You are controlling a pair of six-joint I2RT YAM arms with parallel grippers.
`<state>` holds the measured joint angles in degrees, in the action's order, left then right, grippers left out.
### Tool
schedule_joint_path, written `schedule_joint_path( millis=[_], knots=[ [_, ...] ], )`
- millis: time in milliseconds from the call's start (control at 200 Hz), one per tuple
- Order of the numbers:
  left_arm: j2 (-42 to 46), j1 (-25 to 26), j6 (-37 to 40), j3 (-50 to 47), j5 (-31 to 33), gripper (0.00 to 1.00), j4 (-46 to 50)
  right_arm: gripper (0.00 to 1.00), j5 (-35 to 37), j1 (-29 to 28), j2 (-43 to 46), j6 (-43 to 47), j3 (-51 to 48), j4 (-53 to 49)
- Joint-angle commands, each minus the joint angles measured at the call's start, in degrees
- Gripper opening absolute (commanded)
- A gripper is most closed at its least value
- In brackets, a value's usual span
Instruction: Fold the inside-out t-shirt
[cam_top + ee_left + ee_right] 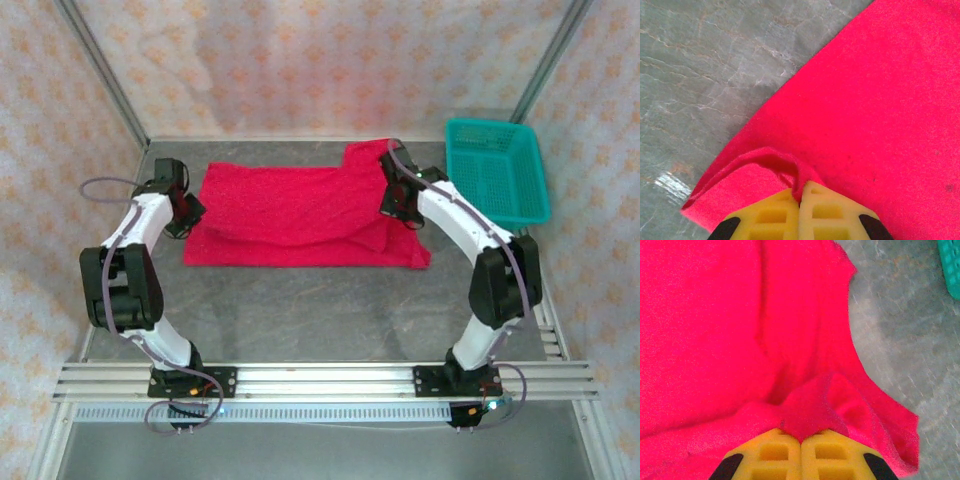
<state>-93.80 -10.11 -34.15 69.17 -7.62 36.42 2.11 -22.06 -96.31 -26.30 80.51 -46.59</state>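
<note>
On the table (300, 320) the inside-out t-shirt (290, 215) is partly lifted. The left gripper (801, 194) pinches its nine o'clock edge, jaws closed on cloth; the right gripper (801, 439) likewise at three o'clock, likely so both ends lift evenly for folding

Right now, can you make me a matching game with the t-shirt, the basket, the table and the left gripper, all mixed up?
Things:
1. t-shirt
2. basket
3. table
4. left gripper

Matches:
A. grey and marbled
B. shut, pinching the cloth's edge
C. teal, at the far right corner
D. red, spread out in the middle

Pairs: 1-D, 2-C, 3-A, 4-B
</note>
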Motion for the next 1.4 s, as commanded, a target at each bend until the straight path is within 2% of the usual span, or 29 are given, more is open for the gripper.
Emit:
schedule_joint_path(
  millis=[0,195,285,350,435,580,706,866,1121,1396],
  knots=[
    [7.3,0.3,2.0,-2.2,4.6,0.00,4.1,0.00,-2.0,0.1,9.4,-0.4,-7.6,-1.3],
    [22.5,0.3,3.1,-12.0,8.1,0.00,11.9,0.00,-7.8,-2.5,30.2,-7.7,-27.3,-2.6],
    [28.9,0.3,2.0,-16.3,7.2,0.00,14.6,0.00,-10.7,-4.6,38.6,-11.7,-33.8,-3.9],
    [32.3,0.3,1.2,-19.6,5.0,0.00,15.0,0.00,-12.0,-5.6,42.0,-13.1,-36.3,-5.0],
    [34.4,0.3,1.1,-22.3,5.1,0.00,15.5,0.00,-12.2,-6.0,42.8,-12.9,-36.5,-6.6],
    [32.9,0.3,0.9,-21.2,5.9,0.00,14.6,0.00,-6.6,-5.6,39.2,-9.3,-31.4,-7.6],
    [26.5,0.3,0.6,-16.6,6.4,0.00,10.6,0.00,-3.2,-1.8,31.3,-4.9,-25.0,-5.9],
    [14.4,0.3,1.1,-9.2,7.7,0.00,6.6,0.00,-1.7,2.5,19.9,-0.9,-17.4,-1.1],
    [-3.0,0.5,2.5,2.1,6.4,0.00,5.3,0.00,-0.6,4.1,3.6,2.0,-5.2,-0.9],
    [-10.9,0.6,5.1,10.0,7.1,0.00,7.5,0.00,0.0,5.6,-4.0,2.1,0.6,-0.5]
  ],
)
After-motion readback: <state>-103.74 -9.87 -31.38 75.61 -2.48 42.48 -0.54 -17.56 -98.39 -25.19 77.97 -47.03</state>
